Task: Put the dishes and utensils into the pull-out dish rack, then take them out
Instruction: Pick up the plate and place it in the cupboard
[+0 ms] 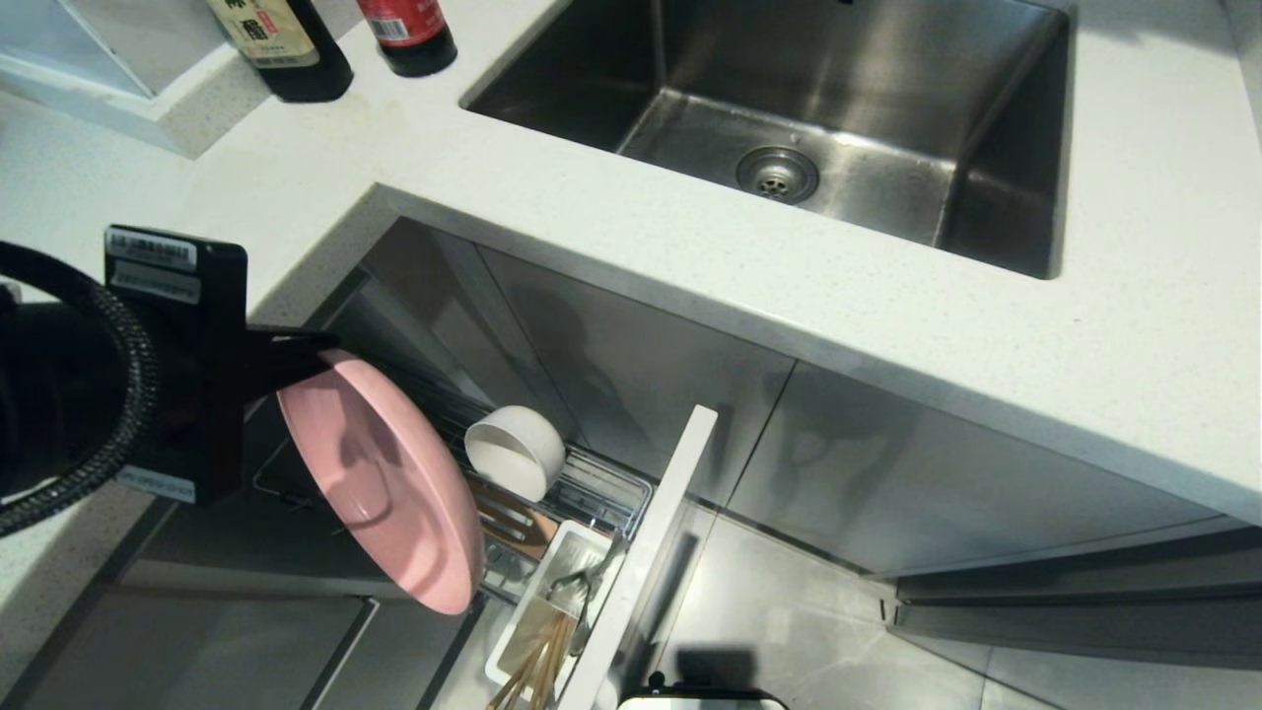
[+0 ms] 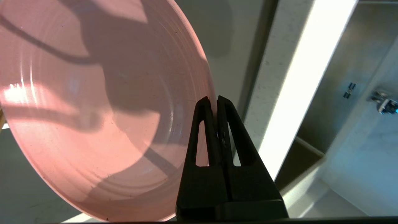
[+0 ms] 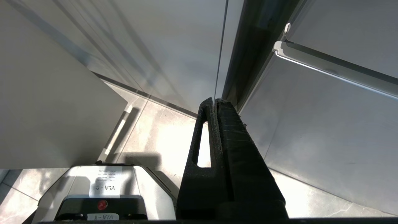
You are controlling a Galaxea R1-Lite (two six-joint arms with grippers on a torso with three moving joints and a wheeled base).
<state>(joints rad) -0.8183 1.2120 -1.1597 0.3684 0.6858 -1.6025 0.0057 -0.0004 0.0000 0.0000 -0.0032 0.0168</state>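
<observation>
My left gripper (image 1: 314,357) (image 2: 214,100) is shut on the rim of the pink plate (image 1: 385,483) (image 2: 102,109). It holds the plate tilted on edge in the air over the left end of the pull-out dish rack (image 1: 603,490). The cream-white bowl (image 1: 515,451) lies on its side in the rack, just right of the plate. The white utensil cup (image 1: 564,548) at the rack's near end holds the chopsticks (image 1: 537,663) and the grey spoon (image 1: 584,584). My right gripper (image 3: 215,101) hangs shut and empty low by the cabinet fronts, outside the head view.
The rack's pale front panel (image 1: 659,537) juts out from the counter. Above lie the white countertop (image 1: 690,266) and the steel sink (image 1: 789,118). Two dark bottles (image 1: 296,49) stand at the back left. My own base (image 3: 102,193) sits on the grey floor tiles below.
</observation>
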